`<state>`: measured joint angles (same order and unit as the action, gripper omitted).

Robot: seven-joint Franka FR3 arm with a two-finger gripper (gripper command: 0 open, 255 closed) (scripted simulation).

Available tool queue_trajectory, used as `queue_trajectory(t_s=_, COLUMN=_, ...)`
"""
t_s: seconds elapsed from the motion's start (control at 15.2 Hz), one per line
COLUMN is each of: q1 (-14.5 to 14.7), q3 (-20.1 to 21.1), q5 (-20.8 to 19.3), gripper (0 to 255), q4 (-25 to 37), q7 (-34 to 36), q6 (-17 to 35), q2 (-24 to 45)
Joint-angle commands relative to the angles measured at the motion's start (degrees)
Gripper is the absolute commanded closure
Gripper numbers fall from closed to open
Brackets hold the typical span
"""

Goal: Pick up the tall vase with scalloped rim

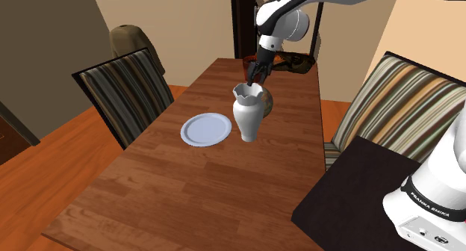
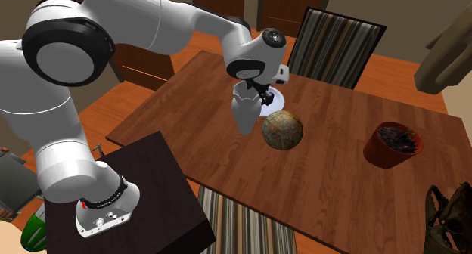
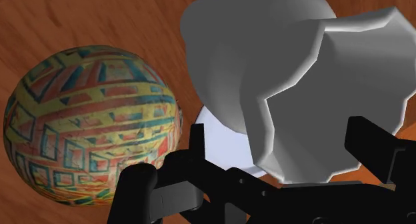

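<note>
Though the black jaws hang over the mouth of the vase (image 1: 249,116), they are released. In the wrist view the two fingers (image 3: 197,144) stand wide apart with the scalloped rim between them. A strip of the white plate (image 1: 206,129) shows between one finger and the rim, which sits closer to the other finger.

At the shoulder view's left, a striped chair (image 1: 127,89) stands at the edge of the wooden worktop (image 1: 172,197), on the side of the plate away from the vase. The plate lies flat on the worktop. Just beside the plate, toward that view's right, the tall pale vase stands on the worktop, and the white arm (image 1: 287,18) reaches down to its rim. A ball patterned in yellow, red and blue (image 2: 282,130) rests just behind the vase, a little farther from the plate. A reddish-brown pot with dark contents (image 2: 392,145) stands farther from the plate again, toward the worktop's end. A second striped chair (image 1: 407,107) and the dark stand (image 1: 358,193) are well apart from the plate, at the view's right.
</note>
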<state>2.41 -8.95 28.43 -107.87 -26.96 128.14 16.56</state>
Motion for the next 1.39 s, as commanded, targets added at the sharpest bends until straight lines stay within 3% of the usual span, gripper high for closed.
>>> queue_trajectory(t_s=0.0, q1=0.0, q3=0.2, q5=0.6, gripper=0, q4=-0.4, q7=-0.7, q6=1.1, q2=0.8)
queue_trajectory(t_s=0.26, q1=-0.1, q3=0.4, q5=1.3, gripper=0, q4=-1.0, q7=-1.6, q6=2.6, q2=1.8)
queue_trajectory(t_s=0.33, q1=-0.2, q3=0.4, q5=1.3, gripper=255, q4=-1.1, q7=-1.6, q6=2.6, q2=1.7)
queue_trajectory(t_s=0.92, q1=-0.1, q3=0.4, q5=1.3, gripper=255, q4=-1.0, q7=-1.6, q6=2.6, q2=1.8)
queue_trajectory(t_s=1.32, q1=0.1, q3=-0.1, q5=-0.4, gripper=255, q4=0.5, q7=0.5, q6=-0.8, q2=-0.5)
